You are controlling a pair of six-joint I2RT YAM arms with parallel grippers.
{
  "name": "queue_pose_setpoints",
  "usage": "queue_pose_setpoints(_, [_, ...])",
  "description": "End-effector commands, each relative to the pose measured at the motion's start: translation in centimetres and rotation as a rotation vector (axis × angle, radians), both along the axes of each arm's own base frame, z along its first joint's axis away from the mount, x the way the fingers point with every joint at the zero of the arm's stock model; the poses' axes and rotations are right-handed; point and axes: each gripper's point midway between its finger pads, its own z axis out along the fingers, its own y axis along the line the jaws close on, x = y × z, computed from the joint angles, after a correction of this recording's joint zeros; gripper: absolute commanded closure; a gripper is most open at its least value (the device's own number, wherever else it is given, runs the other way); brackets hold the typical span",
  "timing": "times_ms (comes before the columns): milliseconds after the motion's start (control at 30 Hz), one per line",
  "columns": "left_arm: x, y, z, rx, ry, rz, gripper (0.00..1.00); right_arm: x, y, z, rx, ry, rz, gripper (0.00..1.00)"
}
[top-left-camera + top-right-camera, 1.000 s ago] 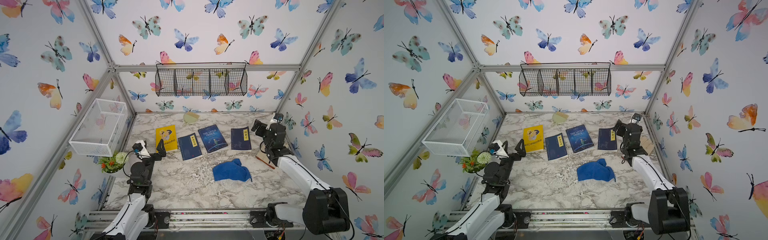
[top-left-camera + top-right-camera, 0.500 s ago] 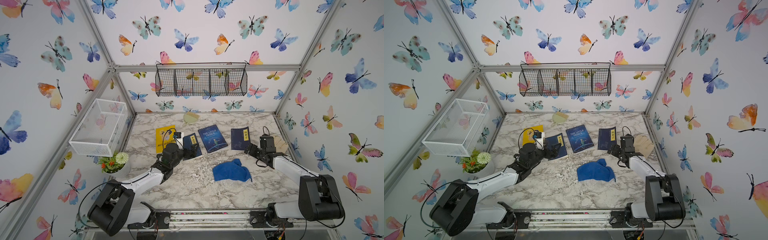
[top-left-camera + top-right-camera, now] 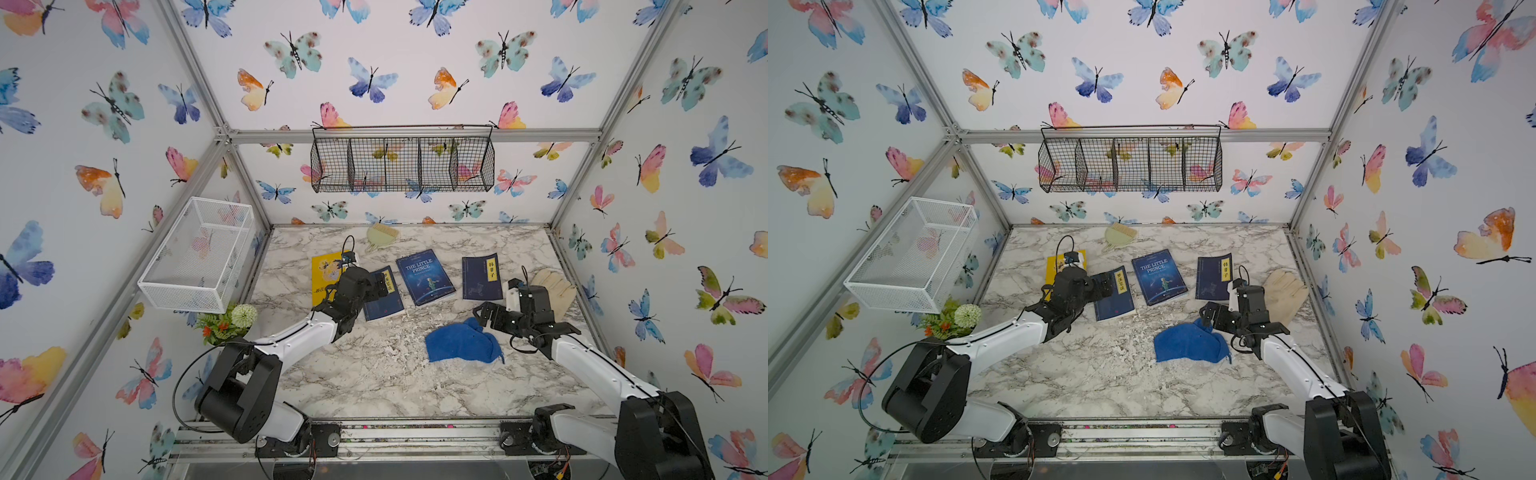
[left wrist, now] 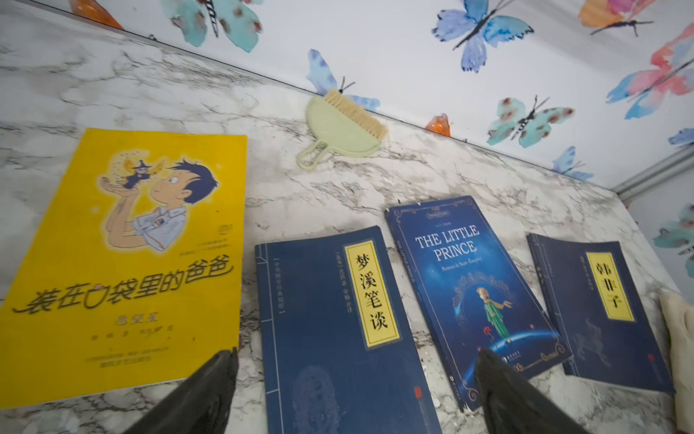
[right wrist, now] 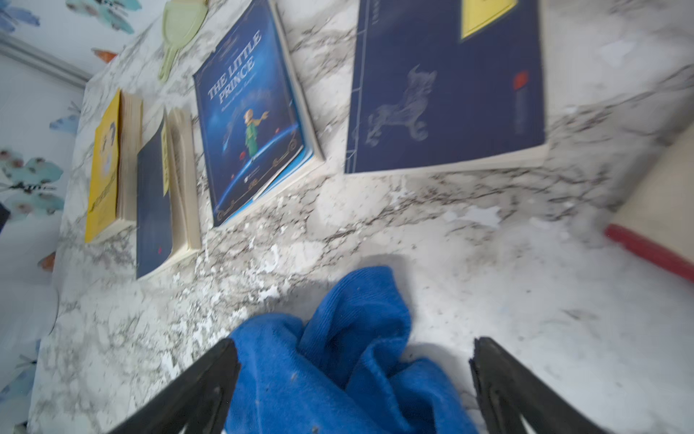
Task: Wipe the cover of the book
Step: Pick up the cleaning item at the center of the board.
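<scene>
Four paperback books (image 3: pixel 482 276) are lying flat in a row on the marble-patterned tabletop (image 3: pixel 374 382) in both top views. We are judging the wiping as not yet begun, since no cloth is touching any cover. Our left gripper (image 3: pixel 380 286) is hovering over the navy softcover book with a yellow title strip (image 3: pixel 384 305), second in the row and likely the one to wipe. Our right gripper (image 3: pixel 484 316) is reaching low at the edge of the crumpled blue terry cloth (image 3: pixel 459 345). The cloth is sitting on the table nearer the arm bases, apart from the books.

From the left wrist, we are seeing the jaws spread wide and empty, straddling that navy book's smooth matte cover. A glossy yellow cartoon-cover book (image 4: pixel 124 263) is lying just beside it, and a glossy blue Little Prince paperback (image 4: pixel 473 285) is lying on its other side.

From the right wrist, we are seeing the jaws spread wide around a soft, bunched fold of the cloth, not closing on it. Picking up the cloth, carrying it over and rubbing the cover are all remaining.
</scene>
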Motion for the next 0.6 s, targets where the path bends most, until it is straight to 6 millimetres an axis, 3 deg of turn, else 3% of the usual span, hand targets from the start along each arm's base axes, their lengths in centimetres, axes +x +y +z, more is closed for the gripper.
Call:
queue_pose_setpoints(0, [-0.8, 1.9, -2.1, 0.044, 0.081, 0.080, 0.02, -1.9, 2.6, -2.0, -0.002, 0.074, 0.086, 0.02])
queue_pose_setpoints(167, [-0.9, 3.7, -1.8, 0.047, 0.106, 0.169, 0.02, -2.5, 4.8, -3.7, -0.089, 0.104, 0.125, 0.04])
queue_pose_setpoints(333, [-1.1, 4.1, -1.9, 0.001, 0.115, 0.159, 0.02, -3.4, 4.4, -7.0, -0.224, 0.167, 0.123, 0.08])
queue_pose_setpoints(433, [-1.2, 4.5, -1.9, -0.021, 0.121, 0.160, 0.02, -3.7, 3.5, -8.6, -0.282, 0.209, 0.102, 0.18])
queue_pose_setpoints(567, [-1.5, 5.0, -2.0, -0.070, 0.123, 0.155, 0.02, -3.2, 2.7, -8.9, -0.334, 0.212, 0.072, 0.37])
